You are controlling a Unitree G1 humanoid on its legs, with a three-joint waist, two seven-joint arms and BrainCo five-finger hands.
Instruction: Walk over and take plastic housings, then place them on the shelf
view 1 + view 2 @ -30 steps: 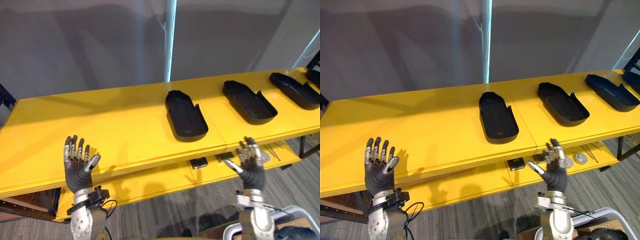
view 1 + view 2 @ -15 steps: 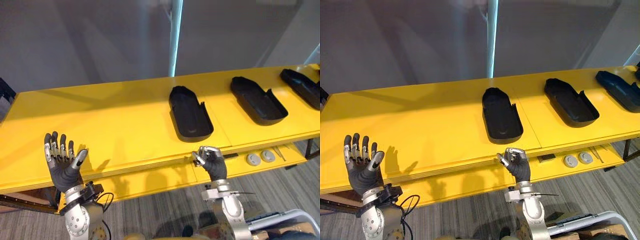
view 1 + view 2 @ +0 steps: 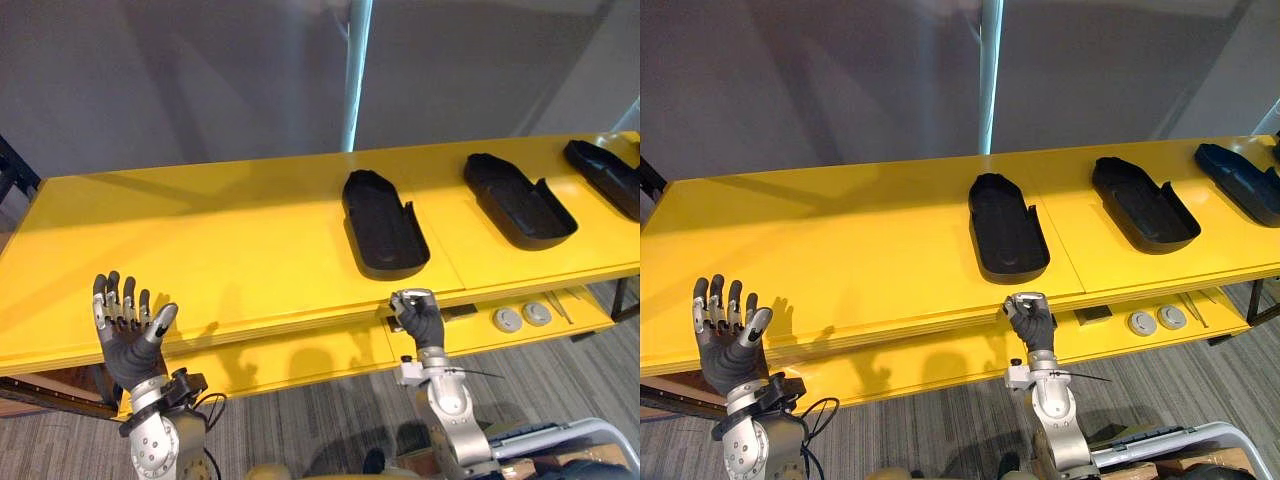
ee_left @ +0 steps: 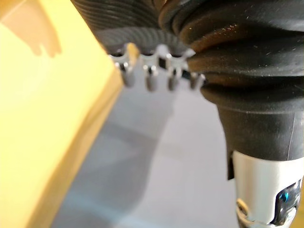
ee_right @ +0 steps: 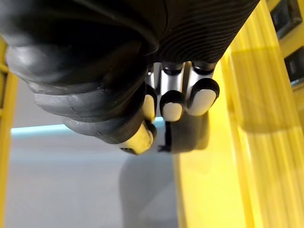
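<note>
The right hand point(image 3: 418, 318) has moved in from the right and closed from open to a curled, empty fist at the front edge of the yellow table point(image 3: 200, 260). It sits just below the nearest housing point(image 3: 384, 224). The left hand point(image 3: 130, 325) stays raised, fingers spread wide. Two further housings point(image 3: 518, 200) lie to the right. No housing is grasped yet; the hand likely must reopen to take one.
</note>
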